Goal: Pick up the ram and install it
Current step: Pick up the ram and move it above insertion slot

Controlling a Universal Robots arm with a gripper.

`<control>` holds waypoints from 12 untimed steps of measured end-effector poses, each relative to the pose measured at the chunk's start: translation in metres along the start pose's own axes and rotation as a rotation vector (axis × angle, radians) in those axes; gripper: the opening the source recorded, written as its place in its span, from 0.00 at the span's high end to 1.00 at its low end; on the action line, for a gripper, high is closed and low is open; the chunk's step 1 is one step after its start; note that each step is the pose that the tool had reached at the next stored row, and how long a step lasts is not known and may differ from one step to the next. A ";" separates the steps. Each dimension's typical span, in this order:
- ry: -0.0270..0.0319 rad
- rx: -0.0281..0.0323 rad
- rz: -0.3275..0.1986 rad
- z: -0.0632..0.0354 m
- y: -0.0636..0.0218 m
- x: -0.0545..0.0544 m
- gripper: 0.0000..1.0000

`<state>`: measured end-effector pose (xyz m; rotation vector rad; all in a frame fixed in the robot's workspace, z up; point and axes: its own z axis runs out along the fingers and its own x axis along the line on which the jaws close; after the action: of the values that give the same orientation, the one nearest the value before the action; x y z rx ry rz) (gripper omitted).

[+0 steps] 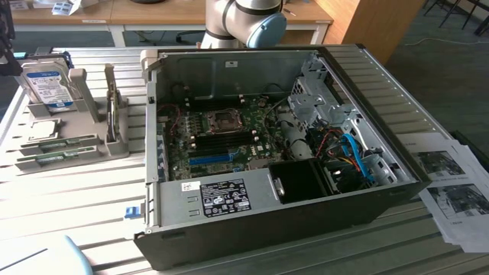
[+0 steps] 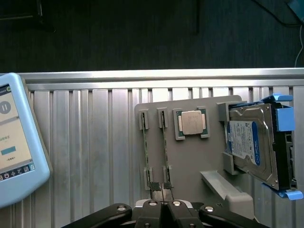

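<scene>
Two ram sticks stand on edge, side by side in a grey holder. Their near ends lie just ahead of the gripper, whose jaws are slightly apart with nothing between them; whether they touch the sticks is hard to judge. Farther from the jaws, beside the sticks, sit one CPU and one hard drive. One open computer case holds one motherboard.

Slatted metal table, open computer case, grey parts holder, printed sheets, light blue tablet
</scene>
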<state>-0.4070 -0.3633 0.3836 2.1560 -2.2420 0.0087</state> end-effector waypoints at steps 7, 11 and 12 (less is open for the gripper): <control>0.0010 0.0015 -0.057 0.0000 0.0000 0.000 0.91; 0.0013 0.0020 -0.074 0.0001 0.0000 0.000 0.91; 0.0013 0.0020 -0.074 0.0000 0.0000 0.000 0.91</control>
<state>-0.4070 -0.3633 0.3836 2.2372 -2.1613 0.0106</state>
